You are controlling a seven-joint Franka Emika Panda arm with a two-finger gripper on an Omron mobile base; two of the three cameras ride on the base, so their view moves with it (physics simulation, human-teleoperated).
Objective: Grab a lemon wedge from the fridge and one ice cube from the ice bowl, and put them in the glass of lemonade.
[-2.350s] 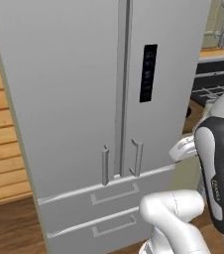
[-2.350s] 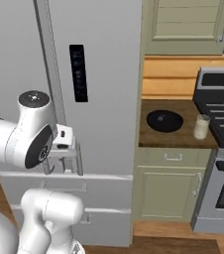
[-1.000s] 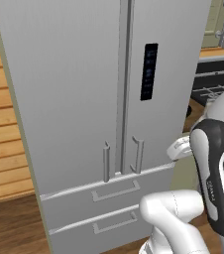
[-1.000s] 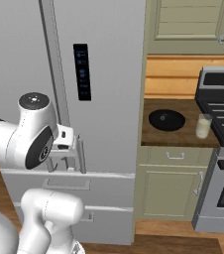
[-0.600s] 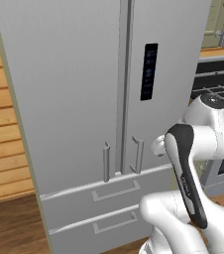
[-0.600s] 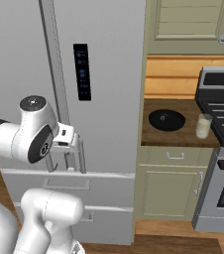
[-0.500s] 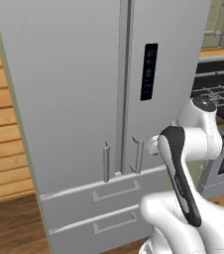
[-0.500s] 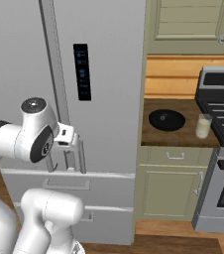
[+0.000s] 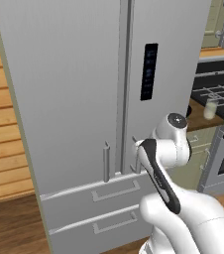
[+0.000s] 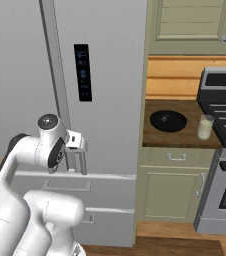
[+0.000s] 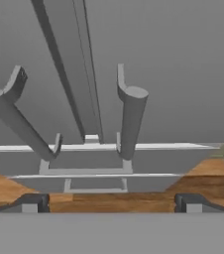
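Fridge (image 9: 74, 89) shut (both doors); ice bowl (image 10: 168, 120) beside lemonade glass (image 10: 204, 127).

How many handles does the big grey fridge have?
4 that show. Two upright bar handles: the left door handle and the right door handle, beside the middle seam. Two flat ones: the upper drawer handle and the lower drawer handle.
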